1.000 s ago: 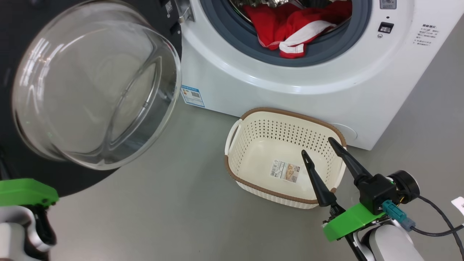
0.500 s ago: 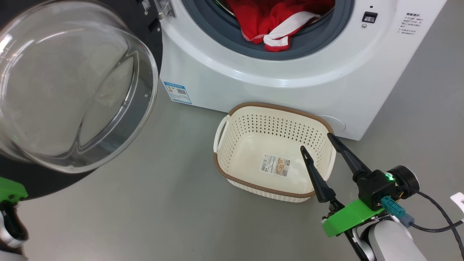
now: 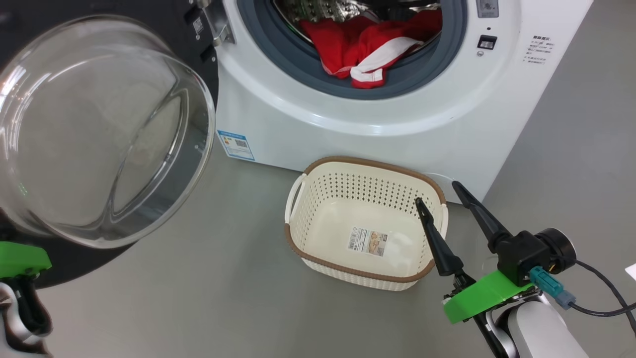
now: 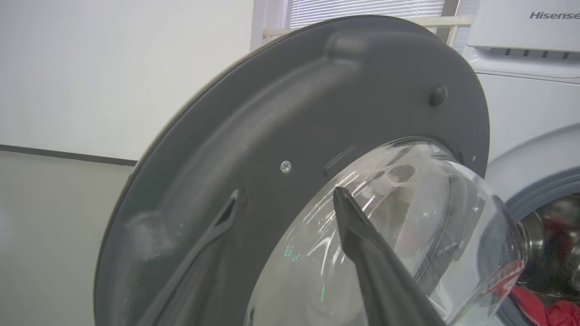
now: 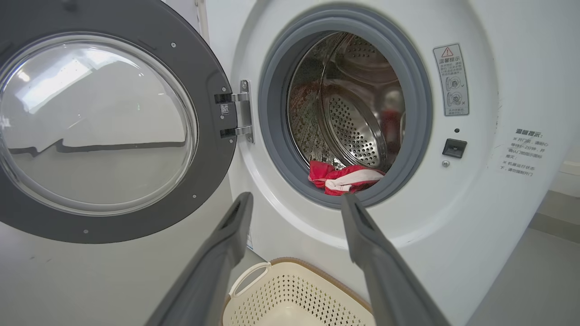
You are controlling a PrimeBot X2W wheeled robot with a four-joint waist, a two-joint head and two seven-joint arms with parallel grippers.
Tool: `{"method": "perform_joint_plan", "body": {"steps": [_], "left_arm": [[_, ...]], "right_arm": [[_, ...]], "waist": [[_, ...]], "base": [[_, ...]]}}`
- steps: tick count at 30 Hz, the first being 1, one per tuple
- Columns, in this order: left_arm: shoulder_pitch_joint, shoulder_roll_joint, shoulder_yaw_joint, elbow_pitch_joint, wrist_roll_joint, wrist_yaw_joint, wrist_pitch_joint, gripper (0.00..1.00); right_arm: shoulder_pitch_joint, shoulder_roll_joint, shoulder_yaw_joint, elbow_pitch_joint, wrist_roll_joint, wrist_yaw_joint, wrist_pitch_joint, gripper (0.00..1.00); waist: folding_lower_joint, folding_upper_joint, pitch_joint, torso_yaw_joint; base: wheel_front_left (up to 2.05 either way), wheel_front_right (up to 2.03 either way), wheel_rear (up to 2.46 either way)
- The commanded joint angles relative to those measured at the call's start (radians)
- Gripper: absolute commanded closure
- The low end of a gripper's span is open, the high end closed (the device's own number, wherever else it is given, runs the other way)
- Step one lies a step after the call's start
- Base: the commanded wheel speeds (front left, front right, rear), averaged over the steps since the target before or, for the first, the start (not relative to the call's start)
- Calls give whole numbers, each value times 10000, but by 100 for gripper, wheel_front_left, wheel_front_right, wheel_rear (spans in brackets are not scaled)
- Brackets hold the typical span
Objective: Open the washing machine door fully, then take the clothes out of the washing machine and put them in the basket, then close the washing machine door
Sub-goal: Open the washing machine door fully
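Probably the clothes (image 3: 365, 52) are soft and light; pinch the fold at the drum (image 3: 325, 9) front edge. Left gripper (image 4: 287, 192) and right gripper (image 3: 437, 192): fingers wide, empty.

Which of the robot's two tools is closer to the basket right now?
Right. The right tool sits by the right end of the basket; the left tool is off beside the open door, well away.
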Motion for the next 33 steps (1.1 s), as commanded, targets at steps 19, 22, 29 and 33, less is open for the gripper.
{"method": "perform_joint_plan", "body": {"steps": [19, 22, 29, 33], "left_arm": [[1776, -575, -903, -3491, -54, -1342, 192, 0], [1959, -641, -1237, -3533, -83, -1545, 341, 0], [2726, -440, -1695, -3764, 742, -1425, 324, 0], [3355, -432, -1763, -3817, 818, -1476, 281, 0]], "right_arm": [[-178, 57, -980, -15, 489, 46, -65, 0], [-106, 57, -1136, 76, 309, 46, -65, 0], [185, 57, -1095, 166, 403, 46, -65, 0], [426, 57, -665, 123, 632, 46, -65, 0]], "waist": [[0, -1, -671, -2028], [0, -1, -770, -2393], [0, -1, -1055, -3175], [0, -1, -1272, -3663]], "base": [[0, 0, 0], [0, 0, 0], [0, 0, 0], [0, 0, 0]]}}
